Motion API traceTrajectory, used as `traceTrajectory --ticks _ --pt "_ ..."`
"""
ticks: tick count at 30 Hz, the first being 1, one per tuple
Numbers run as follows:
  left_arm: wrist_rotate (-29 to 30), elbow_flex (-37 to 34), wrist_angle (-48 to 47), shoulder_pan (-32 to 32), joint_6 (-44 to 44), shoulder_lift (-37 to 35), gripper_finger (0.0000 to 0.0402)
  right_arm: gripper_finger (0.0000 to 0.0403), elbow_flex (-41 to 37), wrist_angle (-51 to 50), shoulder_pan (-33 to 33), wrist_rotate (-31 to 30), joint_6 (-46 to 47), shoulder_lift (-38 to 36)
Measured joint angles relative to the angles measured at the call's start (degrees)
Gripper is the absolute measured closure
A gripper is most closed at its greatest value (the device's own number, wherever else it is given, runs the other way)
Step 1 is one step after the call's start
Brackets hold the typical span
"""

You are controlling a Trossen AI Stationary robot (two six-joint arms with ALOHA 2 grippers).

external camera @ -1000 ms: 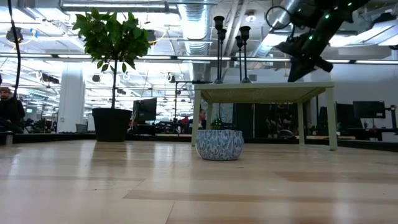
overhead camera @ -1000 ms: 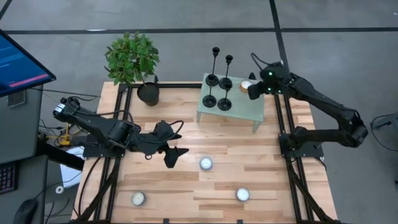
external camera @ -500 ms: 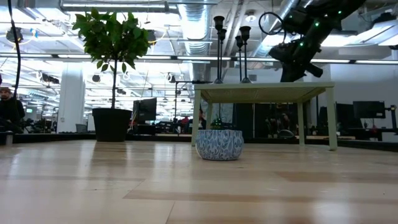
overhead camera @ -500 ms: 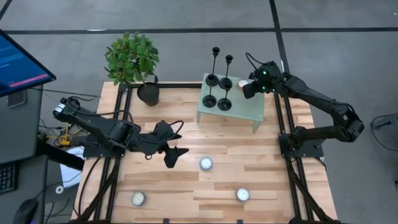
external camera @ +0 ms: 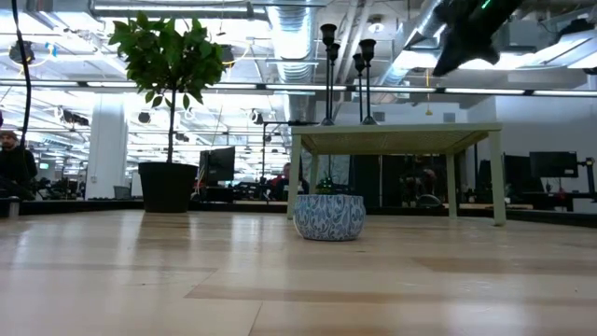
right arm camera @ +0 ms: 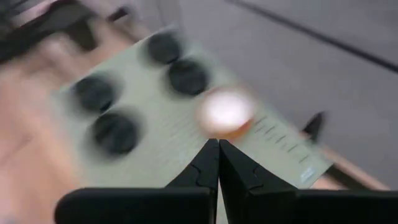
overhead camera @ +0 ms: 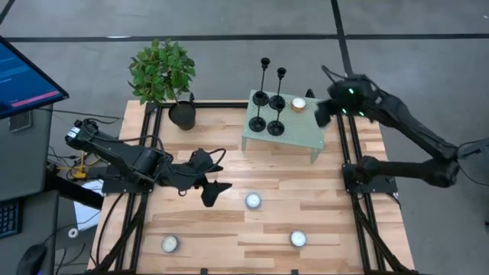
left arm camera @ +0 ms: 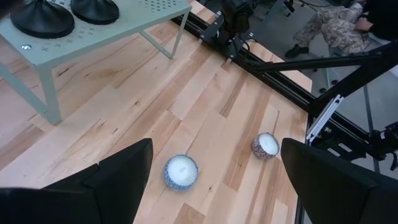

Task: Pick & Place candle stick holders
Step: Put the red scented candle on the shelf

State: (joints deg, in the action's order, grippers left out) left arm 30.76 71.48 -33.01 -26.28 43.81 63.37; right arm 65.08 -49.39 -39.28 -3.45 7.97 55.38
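The right gripper (overhead camera: 321,114), fingers pressed together on nothing, hangs in the upper right of the overhead frame, just beside the small green table (overhead camera: 306,134). On that table, upper centre, stand the four candle stick holders (overhead camera: 268,114), with an orange tealight (overhead camera: 298,104) near them. The left gripper (overhead camera: 212,189), fingers spread wide, waits left of centre above the wooden tabletop (overhead camera: 229,221).

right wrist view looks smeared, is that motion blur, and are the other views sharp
Right wrist view: yes, the green stand, the four black candlestick bases and the tealight are all streaked, while the right hand, shut, stays crisp. High view: table sharp, only the right hand slightly smeared. Low view: sharp, backlit by ceiling lights. Left wrist view: sharp, the left hand open.
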Motion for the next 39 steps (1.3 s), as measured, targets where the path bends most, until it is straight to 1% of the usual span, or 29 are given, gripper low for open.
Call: traceTrajectory --ticks 2,4,7,9,12,16,18,23,26,29,32,39 --pt "-0.06 0.00 0.00 0.00 -0.02 0.00 0.0046 0.0403 0.66 -5.99 4.26 2.11 0.31 -2.86" --pt "-0.15 0.00 0.00 0.00 -0.02 0.00 0.0046 0.0403 0.29 -13.48 9.65 3.38 2.49 -5.26" --pt "-0.17 0.01 -0.02 0.00 -0.02 0.00 0.0046 0.0403 -0.10 -22.21 20.09 3.47 9.22 -7.92" --pt "-0.17 0.01 -0.04 0.00 -0.02 0.00 0.0046 0.0403 -0.11 -25.42 27.93 3.47 15.06 -8.84" --pt "-0.20 0.00 -0.07 0.00 -0.02 0.00 0.0046 0.0403 -0.11 -25.27 39.07 2.86 22.95 -9.08" --pt "-0.82 0.00 -0.09 0.00 0.18 0.00 0.0046 0.0403 -0.11 -23.30 52.06 -1.21 31.06 -6.95" --pt "-0.83 0.00 -0.07 -0.02 0.55 0.00 0.0046 0.0403 -0.11 -23.03 57.59 -2.36 33.45 -4.87" --pt "-0.85 0.00 -0.06 0.00 1.29 0.00 0.0046 0.0403 -0.13 -21.53 70.15 -2.59 35.66 1.46" --pt "-0.89 0.01 -0.04 -0.02 1.29 0.00 0.0046 0.0403 -0.13 -21.58 75.93 -3.32 38.90 5.08" --pt "-2.25 0.00 -0.04 0.00 1.22 0.00 0.0046 0.0403 -0.13 -21.70 80.13 -4.55 43.84 8.63" --pt "-2.77 0.00 -0.15 -0.02 1.16 0.00 0.0046 0.0403 -0.13 -21.57 82.96 -4.11 47.60 12.02" --pt "-2.80 0.00 -0.39 -0.02 1.05 0.00 0.0046 0.0401 -0.15 -18.24 87.12 -3.71 50.62 17.42"
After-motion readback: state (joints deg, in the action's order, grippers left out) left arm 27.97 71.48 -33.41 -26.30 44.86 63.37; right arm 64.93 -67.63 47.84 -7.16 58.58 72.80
